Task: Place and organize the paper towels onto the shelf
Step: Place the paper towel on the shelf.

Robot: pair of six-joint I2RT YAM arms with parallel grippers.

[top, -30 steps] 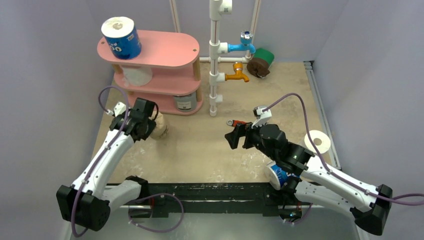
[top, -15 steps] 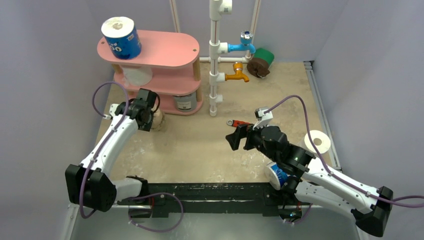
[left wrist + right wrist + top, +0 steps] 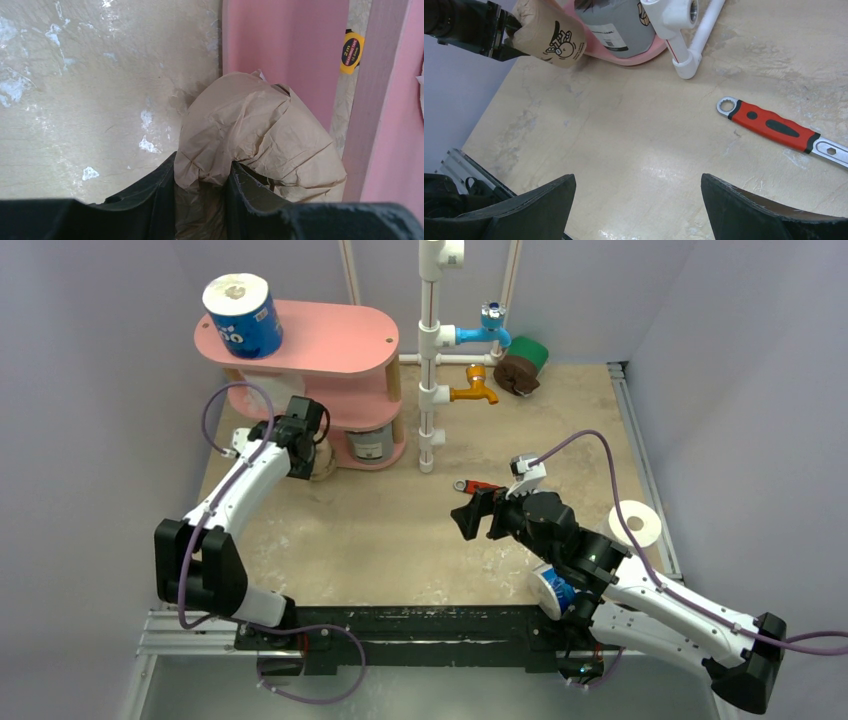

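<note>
The pink shelf [image 3: 330, 340] stands at the back left. A blue roll [image 3: 243, 315] is on its top board, a white roll [image 3: 275, 392] on the middle board and a grey roll [image 3: 371, 443] on the bottom board. My left gripper [image 3: 312, 450] is shut on a brown-wrapped roll [image 3: 322, 466], pinching its crumpled wrapper [image 3: 260, 130] at the front edge of the bottom board [image 3: 285, 35]. It also shows in the right wrist view [image 3: 555, 35]. My right gripper [image 3: 475, 515] is open and empty over the table [image 3: 639, 182].
A white roll [image 3: 636, 525] and a blue roll [image 3: 553, 592] lie by the right arm. Green [image 3: 532, 352] and brown [image 3: 515, 374] rolls sit at the back. There is a white pipe frame [image 3: 430, 350], a red-handled wrench [image 3: 774, 125] and a yellow tape measure [image 3: 351, 51].
My left arm has carried the brown-wrapped roll away from me, up to the front of the shelf's bottom board. The right arm has not moved.
</note>
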